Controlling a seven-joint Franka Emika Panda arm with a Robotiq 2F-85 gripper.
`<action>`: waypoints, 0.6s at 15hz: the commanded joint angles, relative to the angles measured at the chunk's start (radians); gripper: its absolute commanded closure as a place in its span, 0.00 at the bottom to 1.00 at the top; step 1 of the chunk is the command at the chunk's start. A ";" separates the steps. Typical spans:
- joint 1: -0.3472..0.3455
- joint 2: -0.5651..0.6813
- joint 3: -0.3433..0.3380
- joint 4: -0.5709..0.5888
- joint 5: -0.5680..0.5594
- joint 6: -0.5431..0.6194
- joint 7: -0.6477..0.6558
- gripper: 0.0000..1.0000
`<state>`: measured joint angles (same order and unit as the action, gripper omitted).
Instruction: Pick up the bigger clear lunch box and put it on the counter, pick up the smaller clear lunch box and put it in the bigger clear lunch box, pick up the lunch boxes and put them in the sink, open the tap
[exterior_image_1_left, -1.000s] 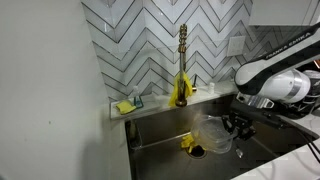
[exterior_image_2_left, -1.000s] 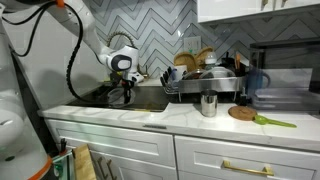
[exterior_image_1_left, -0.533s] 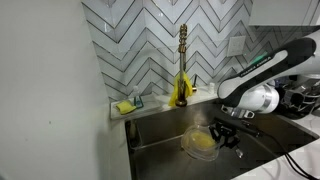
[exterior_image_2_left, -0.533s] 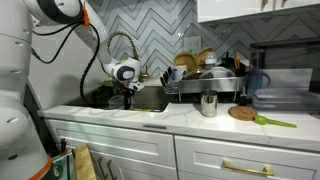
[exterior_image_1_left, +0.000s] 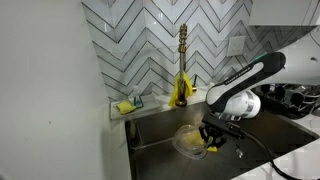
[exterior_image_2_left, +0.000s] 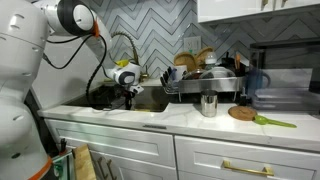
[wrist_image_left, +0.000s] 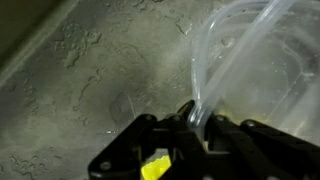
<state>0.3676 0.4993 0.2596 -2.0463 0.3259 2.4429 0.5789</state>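
Note:
My gripper (wrist_image_left: 197, 117) is shut on the rim of the bigger clear lunch box (wrist_image_left: 255, 60), a see-through tub held low over the steel floor of the sink (wrist_image_left: 80, 90). In an exterior view the gripper (exterior_image_1_left: 212, 138) reaches down into the sink (exterior_image_1_left: 155, 135) with the box (exterior_image_1_left: 190, 140) at its left. A second clear wall shows inside the tub; I cannot tell whether it is the smaller clear lunch box. The brass tap (exterior_image_1_left: 183, 55) stands upright behind the sink on the white counter (exterior_image_1_left: 150, 106). From the side the gripper (exterior_image_2_left: 128, 93) dips below the counter (exterior_image_2_left: 150, 118).
Something yellow (exterior_image_1_left: 192, 147) lies on the sink floor under the box. A yellow sponge (exterior_image_1_left: 125, 105) sits in a holder at the sink's back corner. A dish rack (exterior_image_2_left: 205, 75), a steel pot (exterior_image_2_left: 209, 104) and a round board (exterior_image_2_left: 243, 113) stand along the counter.
The arm has swung from the sink's edge toward the tap side and lowered, carrying the lunch box down into the sink. The gripper stays shut.

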 joint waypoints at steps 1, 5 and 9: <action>0.030 0.061 -0.021 0.061 0.004 0.014 0.039 0.98; 0.045 0.104 -0.034 0.105 -0.007 0.008 0.070 0.98; 0.043 0.097 -0.041 0.111 -0.007 -0.008 0.079 0.61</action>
<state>0.3934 0.5945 0.2367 -1.9500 0.3256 2.4457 0.6319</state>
